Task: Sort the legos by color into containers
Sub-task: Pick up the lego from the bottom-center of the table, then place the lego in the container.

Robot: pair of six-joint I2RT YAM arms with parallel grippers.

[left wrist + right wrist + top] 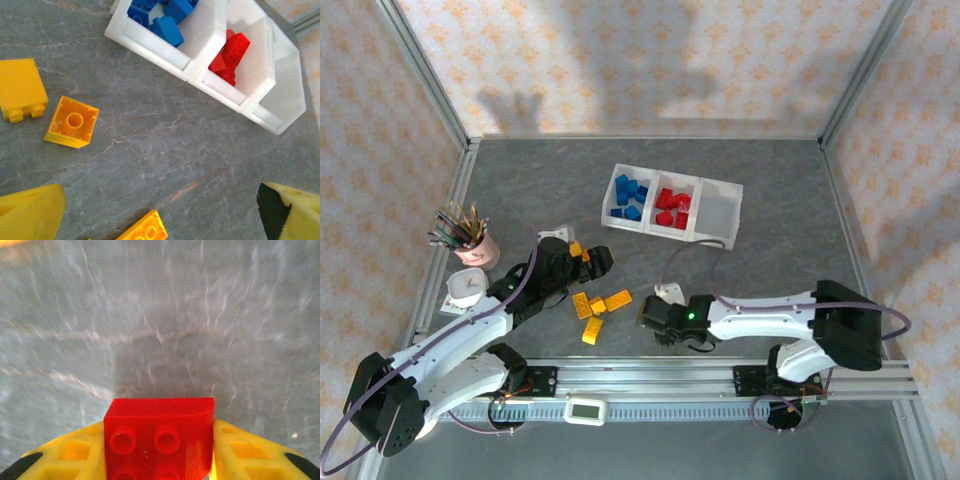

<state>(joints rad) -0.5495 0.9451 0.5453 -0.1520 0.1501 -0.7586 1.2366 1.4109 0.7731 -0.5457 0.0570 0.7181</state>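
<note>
Grey marbled table [790, 250], floral pink walls [650, 60]. At 12 o'clock, white tray [720, 236]: blue legos [631, 194] in left compartment, red legos [672, 208] in middle one. Loose yellow legos [597, 305] at 7 o'clock of tray. Pinched in right gripper [650, 318]: red brick [159, 435]. Fingers of left gripper [592, 262] spread wide. At 9 o'clock, pencil cup [477, 250].

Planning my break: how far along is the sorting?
Done: blue bricks sit in the left compartment, red bricks in the middle compartment. In hand: the right gripper pinches one red brick. Left: the yellow bricks lie loose by the open left gripper; the right compartment is empty.
</note>
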